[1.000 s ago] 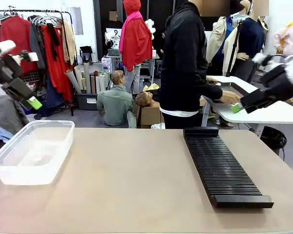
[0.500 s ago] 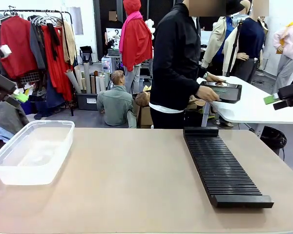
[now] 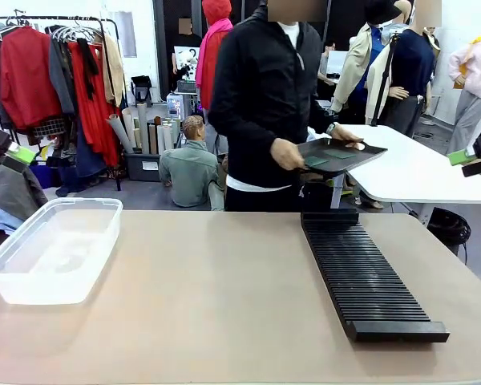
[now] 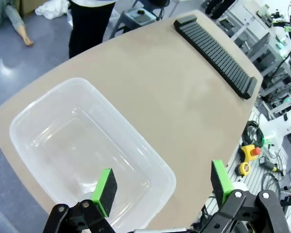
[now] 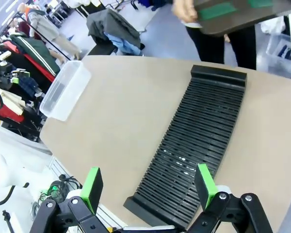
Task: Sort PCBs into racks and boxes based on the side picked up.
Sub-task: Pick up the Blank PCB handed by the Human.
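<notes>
A person in a black top stands at the far side holding a dark tray (image 3: 342, 154) with green PCBs (image 3: 327, 159) lying flat on it. The tray edge (image 5: 242, 17) and the PCBs (image 5: 218, 9) also show at the top of the right wrist view. The long black rack (image 3: 367, 273) lies on the right of the table, seen also as the rack (image 5: 199, 141) under my right gripper (image 5: 149, 186). The clear box (image 3: 52, 249) stands empty at the left, below my left gripper (image 4: 163, 183). Both grippers are open and hold nothing. They hang high at the picture's edges, left gripper (image 3: 16, 152) and right gripper (image 3: 465, 160).
The tan tabletop (image 3: 208, 297) between box and rack is bare. A white table (image 3: 417, 172) stands behind the person at the right. A clothes rail (image 3: 56, 72) and boxes fill the background. Cables and an emergency stop button (image 4: 252, 151) lie off the table's edge.
The person has turned from the white table toward my table, bringing the tray with the PCBs. Both arms have drawn back toward the picture's outer edges, jaws still open.
</notes>
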### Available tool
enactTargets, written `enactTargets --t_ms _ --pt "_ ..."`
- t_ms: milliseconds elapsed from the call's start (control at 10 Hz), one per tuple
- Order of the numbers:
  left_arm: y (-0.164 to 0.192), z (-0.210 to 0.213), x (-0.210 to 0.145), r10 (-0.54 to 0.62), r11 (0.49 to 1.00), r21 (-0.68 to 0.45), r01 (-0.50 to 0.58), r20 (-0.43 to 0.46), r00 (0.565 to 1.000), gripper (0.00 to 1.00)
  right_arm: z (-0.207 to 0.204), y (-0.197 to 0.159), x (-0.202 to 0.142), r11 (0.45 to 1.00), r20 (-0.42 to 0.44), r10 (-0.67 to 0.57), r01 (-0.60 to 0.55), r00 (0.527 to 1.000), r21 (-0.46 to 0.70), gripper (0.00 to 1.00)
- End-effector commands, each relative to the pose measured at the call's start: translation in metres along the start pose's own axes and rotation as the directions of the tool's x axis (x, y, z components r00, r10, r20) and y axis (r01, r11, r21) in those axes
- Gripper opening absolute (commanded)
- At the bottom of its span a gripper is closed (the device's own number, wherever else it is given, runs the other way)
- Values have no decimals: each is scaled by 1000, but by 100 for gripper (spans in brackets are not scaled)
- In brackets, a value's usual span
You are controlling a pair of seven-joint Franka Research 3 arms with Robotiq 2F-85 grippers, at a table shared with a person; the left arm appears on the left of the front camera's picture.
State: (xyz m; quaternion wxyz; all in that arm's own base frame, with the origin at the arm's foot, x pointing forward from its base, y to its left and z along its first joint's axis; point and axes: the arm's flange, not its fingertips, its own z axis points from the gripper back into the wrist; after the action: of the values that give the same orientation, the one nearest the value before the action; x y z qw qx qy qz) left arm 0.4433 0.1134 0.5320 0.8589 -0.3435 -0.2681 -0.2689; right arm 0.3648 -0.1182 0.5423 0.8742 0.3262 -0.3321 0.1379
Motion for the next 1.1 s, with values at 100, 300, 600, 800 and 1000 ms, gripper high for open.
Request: enactTargets --t_ms 100,300,600,800,1000 --pt "-1 2 0 5 1000 3 -5 3 1000 100 -2 -2 0 1000 -4 6 -6 1000 -7 100" --pt "-1 2 0 5 1000 3 -5 3 1000 100 -2 -2 0 1000 -4 6 -6 1000 -7 100" --pt "-1 2 0 5 1000 3 -5 3 1000 100 -2 -2 0 1000 -4 6 -6 1000 -7 100" --pt "-1 2 0 5 1000 3 -5 3 1000 100 -2 -2 0 1000 -4 6 -6 1000 -7 100" --pt "-1 2 0 5 1000 3 -5 3 1000 100 -2 -2 0 1000 -4 6 -6 1000 -7 100"
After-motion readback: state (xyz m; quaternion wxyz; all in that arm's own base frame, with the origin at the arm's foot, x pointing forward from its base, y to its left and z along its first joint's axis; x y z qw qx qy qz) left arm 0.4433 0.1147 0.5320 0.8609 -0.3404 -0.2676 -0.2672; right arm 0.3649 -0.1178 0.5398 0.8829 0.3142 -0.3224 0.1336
